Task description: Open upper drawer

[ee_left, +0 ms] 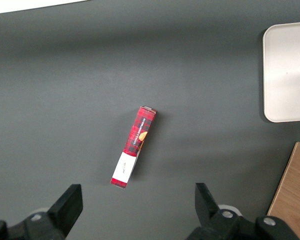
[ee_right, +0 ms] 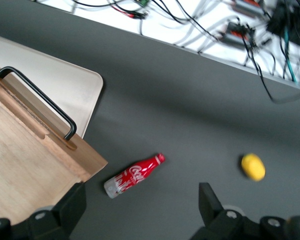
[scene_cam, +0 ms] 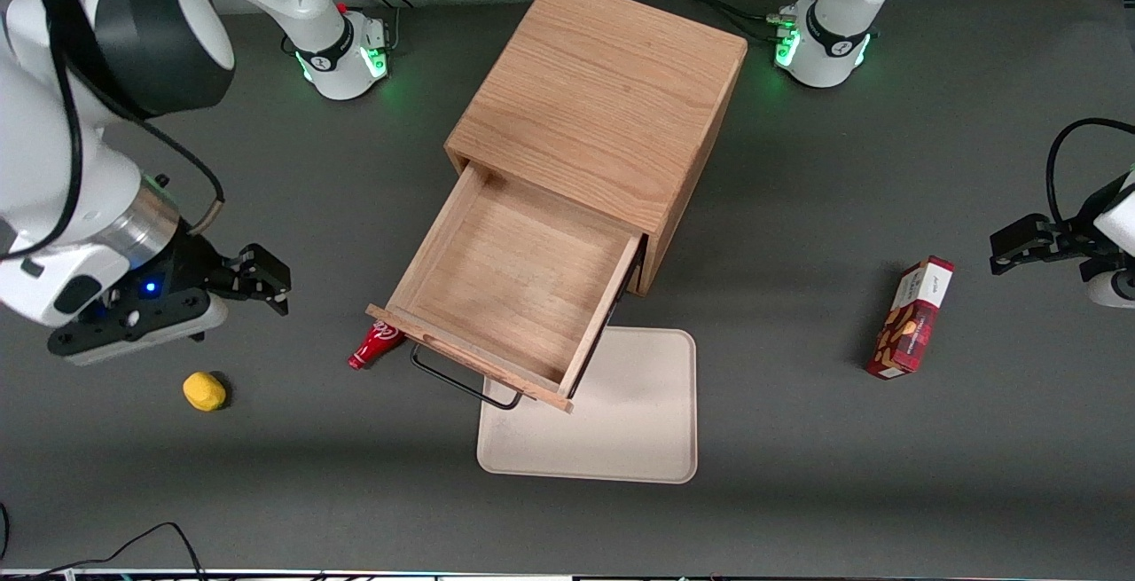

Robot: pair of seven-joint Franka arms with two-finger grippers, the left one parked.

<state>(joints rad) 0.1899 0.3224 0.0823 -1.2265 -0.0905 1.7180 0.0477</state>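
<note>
The drawer [scene_cam: 514,284] juts fully out of the cabinet [scene_cam: 598,106], over the tray [scene_cam: 638,439]. Our gripper [scene_cam: 266,284], spread and empty, hangs well apart; we should retreat without nudging the handle [scene_cam: 461,386].

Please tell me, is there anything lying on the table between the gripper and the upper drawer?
Yes. In the front view a small red bottle lies on the table between the open gripper and the pulled-out upper drawer, partly tucked under the drawer's front corner.
</note>
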